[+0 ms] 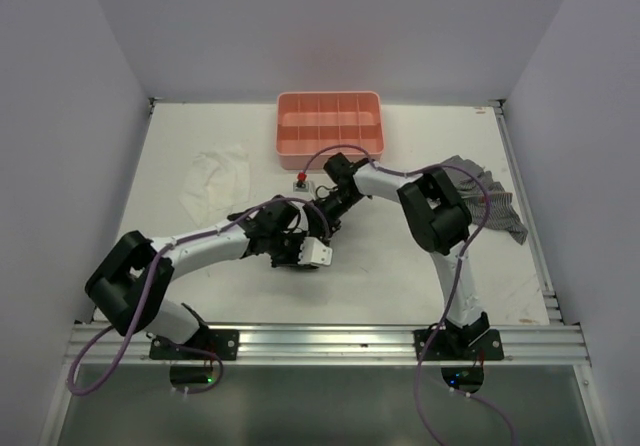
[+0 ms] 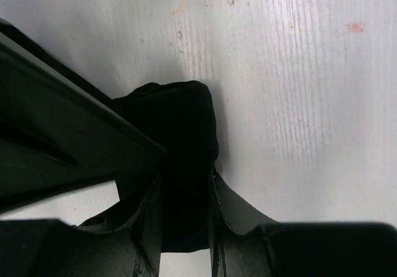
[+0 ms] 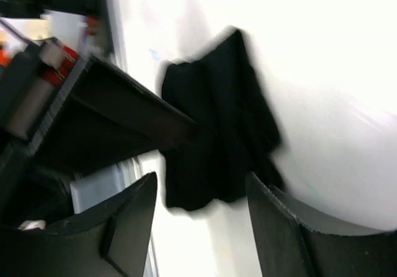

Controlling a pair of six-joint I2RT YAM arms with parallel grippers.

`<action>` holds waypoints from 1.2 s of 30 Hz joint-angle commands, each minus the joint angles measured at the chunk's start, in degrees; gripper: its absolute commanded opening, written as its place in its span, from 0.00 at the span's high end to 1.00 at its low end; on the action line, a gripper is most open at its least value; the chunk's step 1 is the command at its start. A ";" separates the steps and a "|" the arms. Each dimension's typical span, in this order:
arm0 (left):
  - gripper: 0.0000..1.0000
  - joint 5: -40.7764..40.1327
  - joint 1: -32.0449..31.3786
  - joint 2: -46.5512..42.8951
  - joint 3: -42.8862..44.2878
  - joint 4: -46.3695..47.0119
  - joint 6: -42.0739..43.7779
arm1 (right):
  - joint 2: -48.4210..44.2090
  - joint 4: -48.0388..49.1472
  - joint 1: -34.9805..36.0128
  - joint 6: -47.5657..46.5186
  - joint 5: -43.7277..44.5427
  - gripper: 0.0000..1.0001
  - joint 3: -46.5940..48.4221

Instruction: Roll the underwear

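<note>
Currently: thin white cloth [image 1: 215, 174] at upper left of top view, well apart, not our item. Left tool [image 2: 183, 227] clenched on underwear [image 2: 180, 122], a bunched black wad at frame centre on counter [image 2: 298, 72]; likely pinning roll so it won't unfurl. Right tool [image 3: 198, 227] spread wide, aimed at same wad, no grip. Grey checked cloth [image 1: 497, 201] at far right, well apart.

The left arm [image 1: 200, 238] and right arm [image 1: 435, 211] meet over one spot overhead, hiding what lies beneath. The right arm covers part of the grey checked cloth [image 1: 505, 211]. Between the left end effector's [image 2: 184, 184] fingers the underwear [image 2: 186, 122] blends into black shadow, its edges hard to trace. A dark bar [image 2: 74, 122] to its left hides that side (whose part, unclear). The right wrist view is smeared, and the counter [image 3: 322, 72] ahead of the right end effector [image 3: 201, 184] is washed white. The red-topped item [image 1: 300, 177] is too small to name.
</note>
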 commanded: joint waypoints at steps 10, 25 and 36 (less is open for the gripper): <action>0.95 14.75 12.69 23.75 13.98 -24.79 -1.77 | -30.11 -2.77 -16.00 -14.82 13.11 0.46 -12.71; 0.87 17.84 17.54 43.54 32.98 -34.56 -0.18 | -44.04 29.58 11.41 -22.45 35.52 0.37 -33.03; 0.83 18.19 17.98 43.98 32.01 -33.25 0.08 | -32.70 39.89 16.35 -30.72 36.67 0.35 -34.88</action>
